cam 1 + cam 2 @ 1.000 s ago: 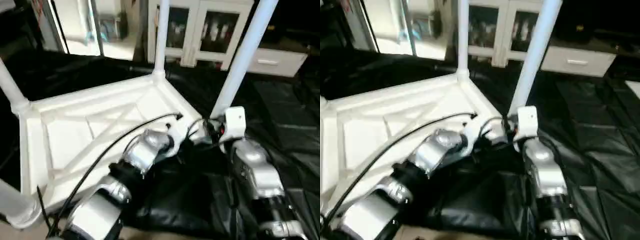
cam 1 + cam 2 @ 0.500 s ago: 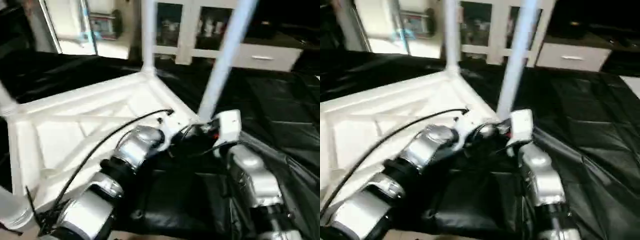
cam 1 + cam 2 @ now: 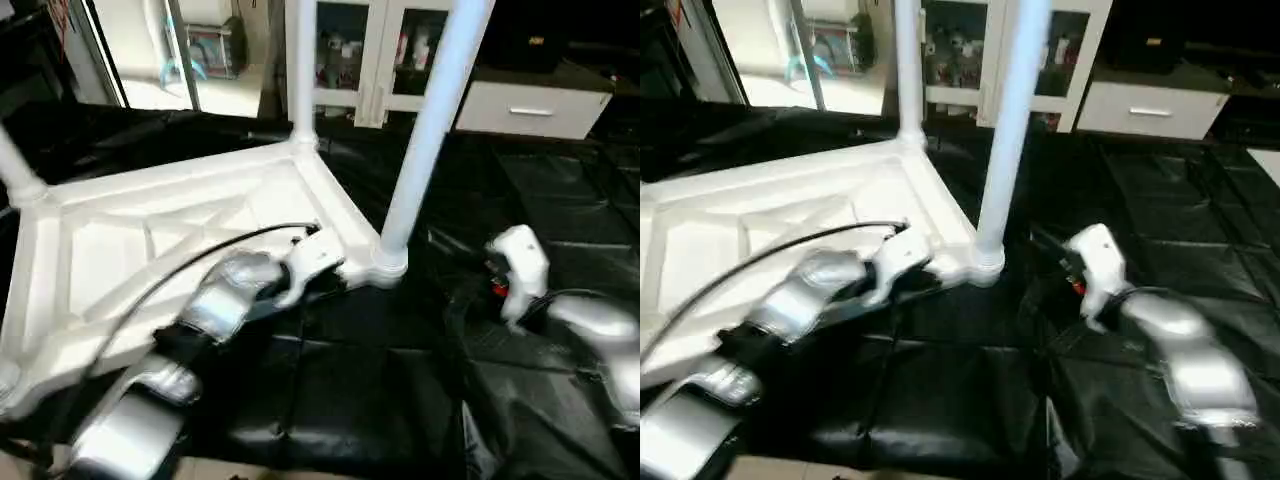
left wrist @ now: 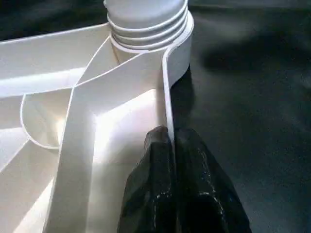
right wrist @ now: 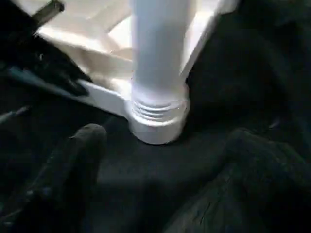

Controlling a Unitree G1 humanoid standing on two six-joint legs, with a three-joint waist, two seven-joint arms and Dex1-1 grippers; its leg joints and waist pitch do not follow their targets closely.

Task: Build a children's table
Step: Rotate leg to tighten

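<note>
Children's table [image 3: 190, 215] lies upside down on black sheeting [image 3: 400, 380], ribbed underside up, white legs standing in its corner sockets. Left claw [image 4: 174, 141], clenched with its black fingers [image 4: 155, 165] pressed together, grips the thin rim wall of the tabletop just beside the near corner socket [image 4: 146, 29]. That socket's leg [image 3: 430, 130] rises straight ahead of the right claw [image 5: 160, 170], whose fingers [image 5: 73, 160] stand released, spread wide and apart from the leg. Beyond the claws stands a white glass-door cabinet [image 3: 370, 50].
</note>
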